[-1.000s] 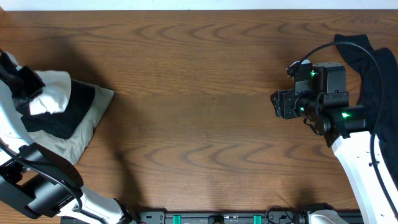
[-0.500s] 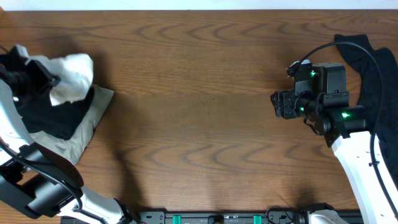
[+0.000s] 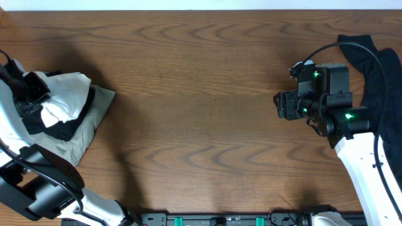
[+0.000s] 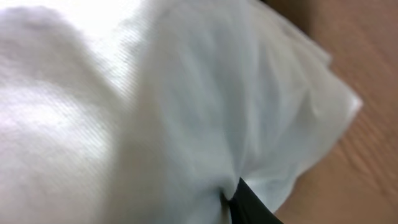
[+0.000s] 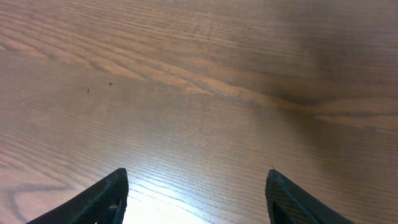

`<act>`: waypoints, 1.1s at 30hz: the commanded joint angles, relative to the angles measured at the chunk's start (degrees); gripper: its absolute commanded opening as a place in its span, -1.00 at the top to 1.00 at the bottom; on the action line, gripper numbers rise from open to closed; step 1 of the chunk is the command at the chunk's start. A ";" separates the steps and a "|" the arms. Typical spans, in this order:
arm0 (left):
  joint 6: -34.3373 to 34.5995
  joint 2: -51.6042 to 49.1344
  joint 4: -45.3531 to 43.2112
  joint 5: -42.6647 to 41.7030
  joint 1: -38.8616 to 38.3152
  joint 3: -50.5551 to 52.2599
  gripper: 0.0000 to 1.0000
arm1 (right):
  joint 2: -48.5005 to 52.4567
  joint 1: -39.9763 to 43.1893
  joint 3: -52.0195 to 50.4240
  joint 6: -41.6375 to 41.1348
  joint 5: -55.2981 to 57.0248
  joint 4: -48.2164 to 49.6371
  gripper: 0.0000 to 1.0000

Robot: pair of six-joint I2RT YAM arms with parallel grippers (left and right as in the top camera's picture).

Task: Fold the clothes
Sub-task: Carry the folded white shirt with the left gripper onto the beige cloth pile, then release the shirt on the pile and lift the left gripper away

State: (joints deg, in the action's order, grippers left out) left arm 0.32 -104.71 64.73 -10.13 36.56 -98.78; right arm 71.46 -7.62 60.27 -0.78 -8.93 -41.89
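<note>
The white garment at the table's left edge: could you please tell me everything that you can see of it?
The white garment is soft, thin cloth, crumpled into a bunched heap with folds and a pointed corner. It lies at the left edge of the table on a black cloth, which rests on a beige cloth. The left gripper is against its left side; whether it grips cannot be told. No logo shows.

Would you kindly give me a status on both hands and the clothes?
Left hand in white cloth on the pile, grip unclear. Right hand open, empty, over the table. Black garment at right edge. Nothing in the way.
</note>
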 commanded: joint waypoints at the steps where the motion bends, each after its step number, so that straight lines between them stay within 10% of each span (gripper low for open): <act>1: 2.47 0.11 1.27 5.62 0.74 0.22 0.50 | -0.33 0.50 0.02 0.90 0.70 -0.04 -0.38; 13: 18.69 0.11 6.08 8.44 10.84 0.20 0.51 | -0.33 0.50 0.02 1.29 1.68 -0.11 -0.40; 23: 6.62 1.51 2.34 -18.56 13.18 0.20 0.79 | -0.33 0.50 0.02 1.27 1.68 -0.22 -0.40; 33: 3.10 14.19 -2.14 -25.35 12.57 0.13 0.75 | -0.33 0.59 0.02 1.27 3.15 -1.22 -0.42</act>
State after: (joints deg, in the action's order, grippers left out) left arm 5.96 -94.78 62.67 -30.76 49.60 -98.70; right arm 71.46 -7.62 60.27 -0.36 -6.76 -42.87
